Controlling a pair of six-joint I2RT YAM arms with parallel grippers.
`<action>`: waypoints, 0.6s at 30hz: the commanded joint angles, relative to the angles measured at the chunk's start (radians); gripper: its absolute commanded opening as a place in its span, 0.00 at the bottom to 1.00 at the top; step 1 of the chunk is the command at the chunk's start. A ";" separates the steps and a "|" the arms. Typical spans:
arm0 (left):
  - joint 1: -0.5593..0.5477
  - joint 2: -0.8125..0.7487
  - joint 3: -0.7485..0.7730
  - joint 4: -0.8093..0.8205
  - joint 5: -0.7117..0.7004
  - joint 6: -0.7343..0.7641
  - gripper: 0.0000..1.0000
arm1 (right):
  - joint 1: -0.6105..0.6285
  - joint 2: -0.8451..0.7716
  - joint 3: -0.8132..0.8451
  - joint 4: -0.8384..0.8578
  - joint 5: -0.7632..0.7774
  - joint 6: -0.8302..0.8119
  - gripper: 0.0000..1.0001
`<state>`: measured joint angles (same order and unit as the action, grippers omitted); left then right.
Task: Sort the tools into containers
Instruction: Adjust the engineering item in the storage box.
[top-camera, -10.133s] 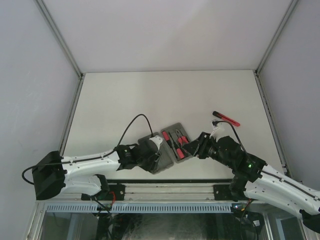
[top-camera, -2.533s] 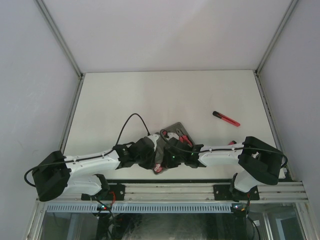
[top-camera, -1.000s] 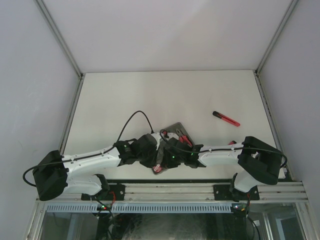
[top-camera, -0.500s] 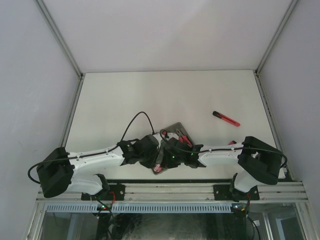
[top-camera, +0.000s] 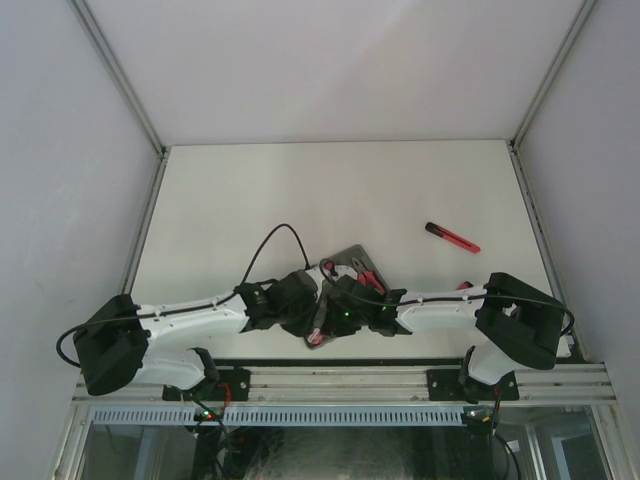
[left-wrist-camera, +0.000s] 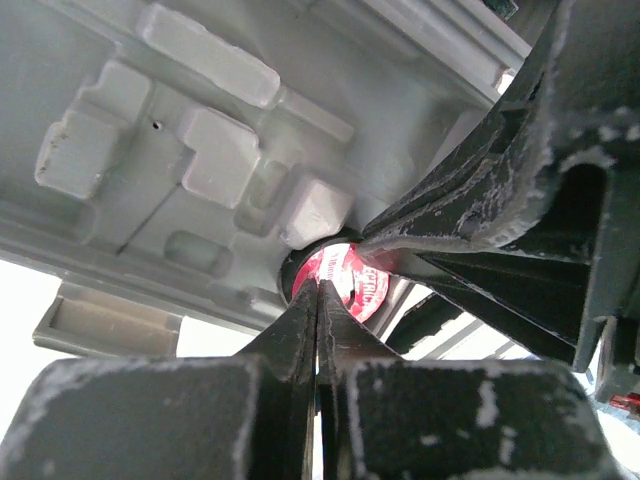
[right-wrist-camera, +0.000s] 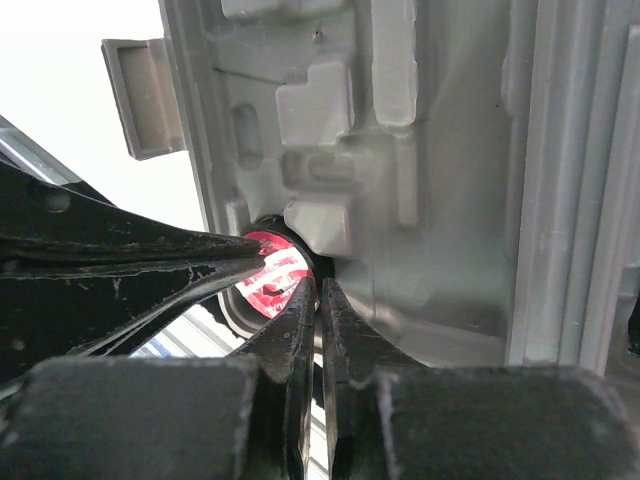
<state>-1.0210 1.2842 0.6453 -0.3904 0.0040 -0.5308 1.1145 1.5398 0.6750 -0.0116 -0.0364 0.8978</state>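
The grey case (top-camera: 347, 254) lies open near the table's front edge, with red-handled tools (top-camera: 366, 278) in its right half. Both grippers meet over its left half. A round piece with a black ring rim and a red label (left-wrist-camera: 352, 278) sits in a moulded recess of the case (left-wrist-camera: 200, 150). My left gripper (left-wrist-camera: 320, 288) is shut, its tips against that piece. My right gripper (right-wrist-camera: 318, 287) is shut too, its tips at the same piece (right-wrist-camera: 268, 276), and the other gripper's fingers (right-wrist-camera: 120, 245) come in from the left. A slim red-black tool (top-camera: 452, 237) lies alone on the table to the right.
The case's latch tab (right-wrist-camera: 140, 95) sticks out over the white table. The table's front rail (top-camera: 340, 378) runs just in front of the case. Walls close the table on three sides. A black cable (top-camera: 265, 245) arcs over the left arm.
Ten seconds ago the right gripper was beside the case's right half; it has swung left onto the left half. In the last second, only the left arm shifted slightly.
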 joint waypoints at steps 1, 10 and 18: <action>-0.004 0.004 -0.042 0.007 -0.004 0.008 0.00 | 0.005 0.014 0.000 -0.009 0.011 0.000 0.01; -0.004 -0.118 -0.043 -0.004 -0.015 -0.005 0.00 | 0.005 0.016 -0.001 -0.011 0.013 0.003 0.01; 0.010 -0.162 -0.044 -0.014 -0.036 -0.016 0.04 | 0.007 0.018 -0.001 -0.012 0.014 0.004 0.01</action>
<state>-1.0218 1.1313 0.6086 -0.3996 -0.0082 -0.5385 1.1152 1.5410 0.6750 -0.0090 -0.0357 0.9009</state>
